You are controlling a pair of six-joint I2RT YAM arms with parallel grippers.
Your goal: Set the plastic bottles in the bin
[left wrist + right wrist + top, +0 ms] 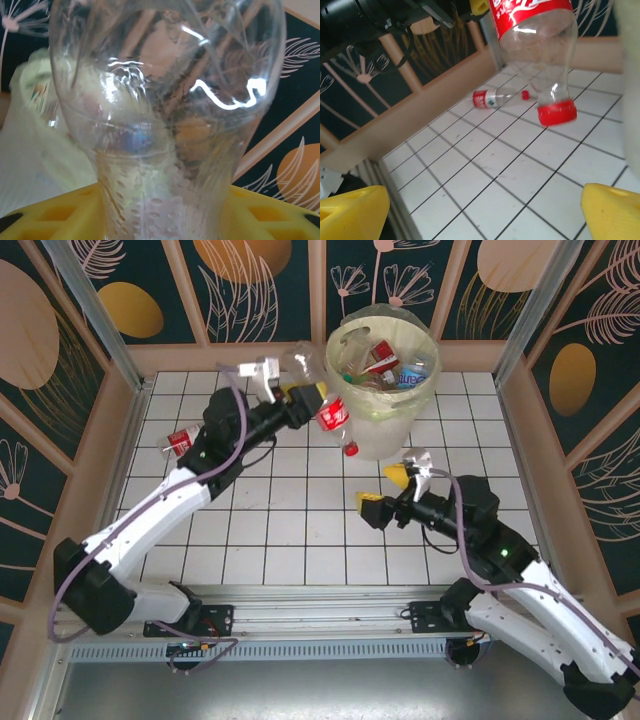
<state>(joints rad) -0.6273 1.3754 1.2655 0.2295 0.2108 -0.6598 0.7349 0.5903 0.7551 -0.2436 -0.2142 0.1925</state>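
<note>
I see the held bottle [335, 415] hanging cap-down and tilted in the air, clear with a red label and red cap, just beside the left side of the bin [385, 435], outside its rim. The left gripper [308, 395] is clamped on its clear body, the yellow fingers [55, 215] pressing from both sides. Inside the bin's pale green liner I make out several bottles in the bin [385, 365]. A lying bottle [182, 440] rests on its side on the tiled table [290, 530], well to the left. My right gripper [383, 491] hovers near the bin's front, jaws spread wide, holding nothing.
</note>
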